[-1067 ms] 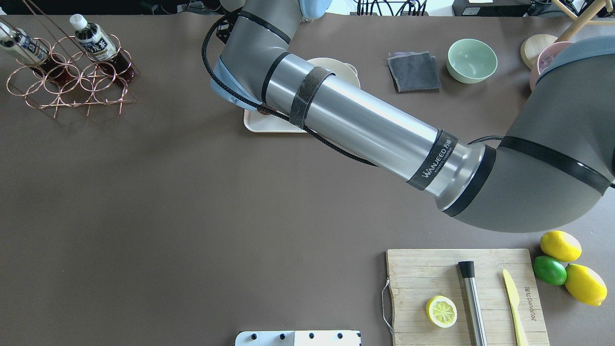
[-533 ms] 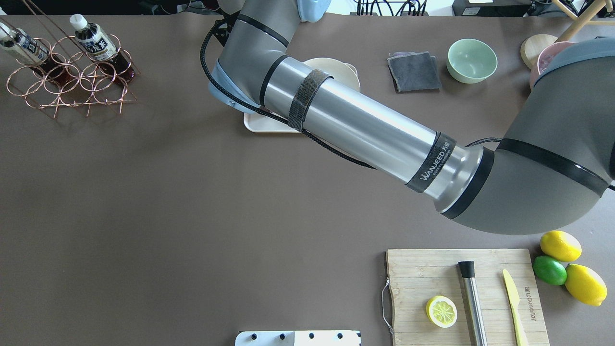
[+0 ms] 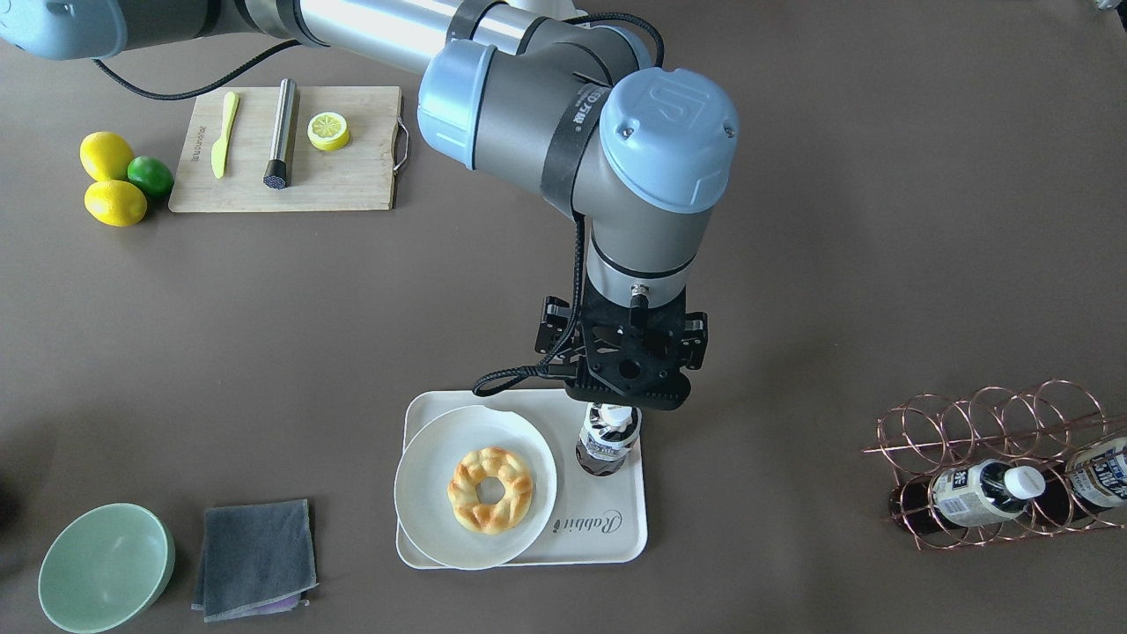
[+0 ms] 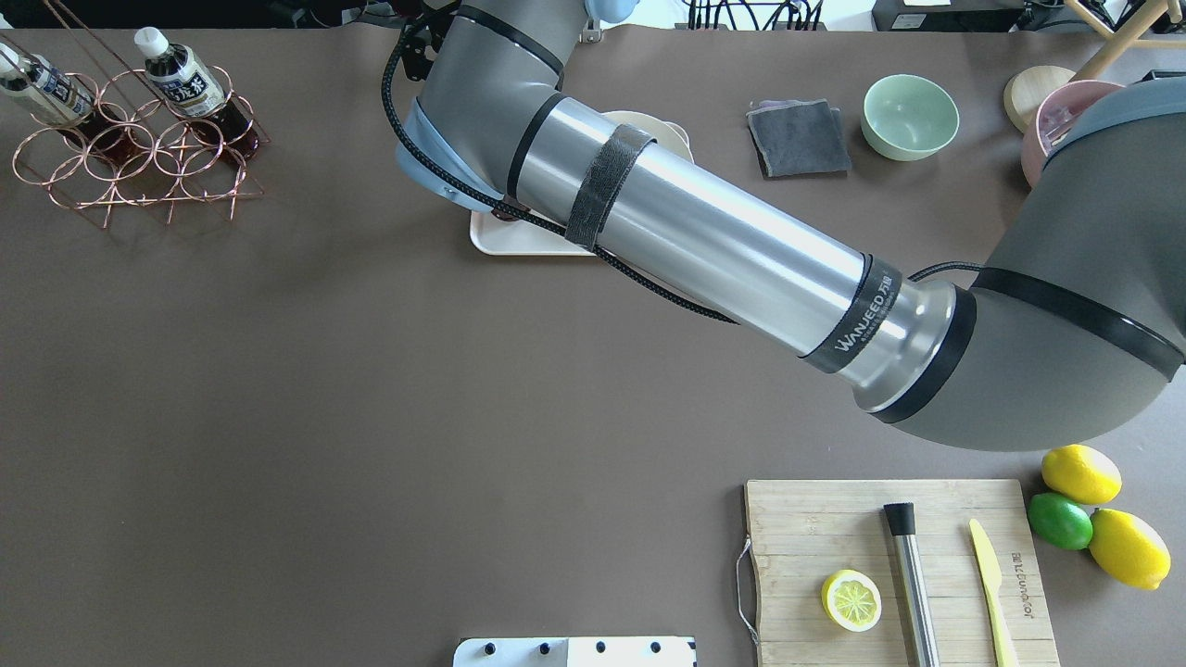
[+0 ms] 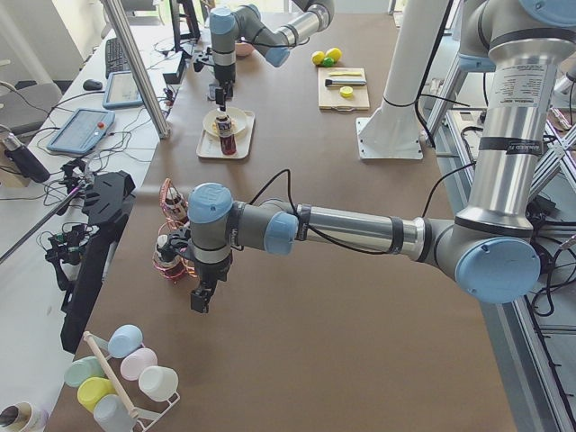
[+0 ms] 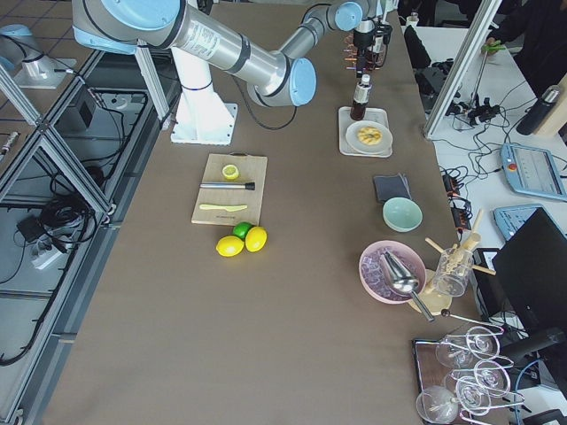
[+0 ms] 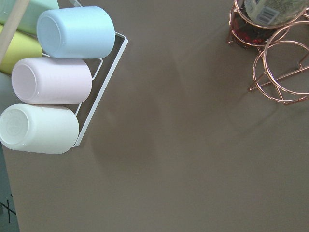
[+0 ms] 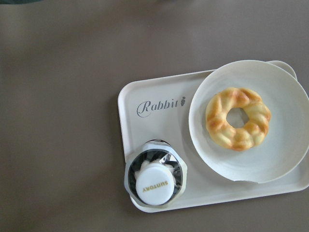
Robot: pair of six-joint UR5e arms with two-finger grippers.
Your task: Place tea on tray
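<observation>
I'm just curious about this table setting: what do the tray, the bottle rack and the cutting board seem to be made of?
Tray: probably plastic, cream and smooth, with a moulded rounded rim.
Bottle rack: thin metal wire, shiny and copper-coloured, bent into rings.
Cutting board: wood, perhaps bamboo, with pale glued strips and visible grain, and a wire handle.

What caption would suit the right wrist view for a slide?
Top-down view: a tea bottle stands on the cream tray, next to a plate holding a ring-shaped pastry.
</observation>
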